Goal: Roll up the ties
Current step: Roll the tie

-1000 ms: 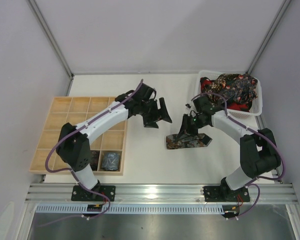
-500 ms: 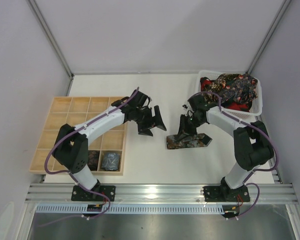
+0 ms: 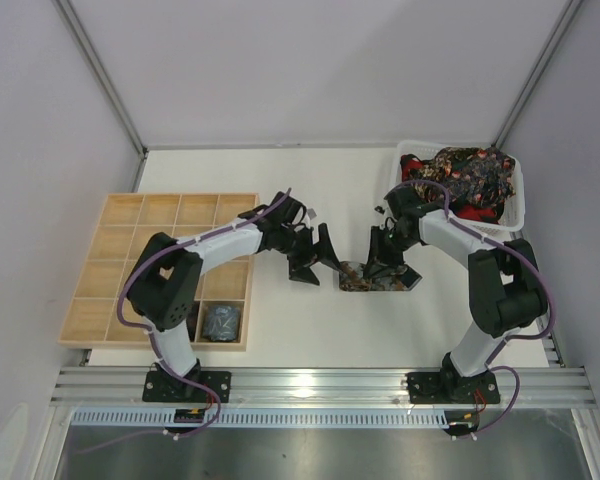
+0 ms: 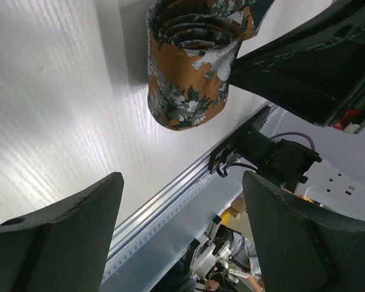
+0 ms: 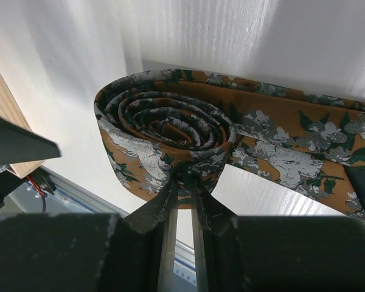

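right gripper [image 5: 182, 185] pinching orange floral tie [image 5: 170, 125], tight spiral coil | left gripper [image 4: 182, 182] spread wide nearby

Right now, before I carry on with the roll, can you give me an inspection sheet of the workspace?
Surface: white table, no marks seen.
Job's things: orange-brown floral tie partly coiled on the table, its tail trailing off; pile of ties in the white basket; two coiled ties in the near row of the wooden tray.
Clutter: nothing seen.
Grippers: left gripper open, near the tie, not touching; right gripper shut on the tie's outer wrap.
Cables: purple cables along both arms, no snag seen.
Surroundings: grey walls; metal rail at the near edge.
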Robot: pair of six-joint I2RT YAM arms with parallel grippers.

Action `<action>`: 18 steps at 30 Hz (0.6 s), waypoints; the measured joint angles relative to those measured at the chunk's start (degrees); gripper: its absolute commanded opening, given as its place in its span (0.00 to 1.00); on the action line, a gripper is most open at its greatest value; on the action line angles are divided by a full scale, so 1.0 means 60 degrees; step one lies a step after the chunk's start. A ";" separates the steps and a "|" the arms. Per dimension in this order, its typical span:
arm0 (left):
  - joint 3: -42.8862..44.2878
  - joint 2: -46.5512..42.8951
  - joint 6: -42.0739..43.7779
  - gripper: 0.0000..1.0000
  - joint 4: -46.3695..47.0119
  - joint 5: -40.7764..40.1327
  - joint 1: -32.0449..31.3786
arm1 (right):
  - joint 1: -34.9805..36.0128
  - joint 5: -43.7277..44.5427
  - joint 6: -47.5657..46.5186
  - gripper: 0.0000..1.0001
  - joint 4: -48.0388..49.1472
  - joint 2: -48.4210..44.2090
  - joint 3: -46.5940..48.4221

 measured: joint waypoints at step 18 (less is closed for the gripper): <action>0.0856 0.1763 -0.0568 0.79 0.1373 0.0834 -0.0135 | -0.0346 0.0386 -0.0047 0.20 0.0747 0.0182 -0.0186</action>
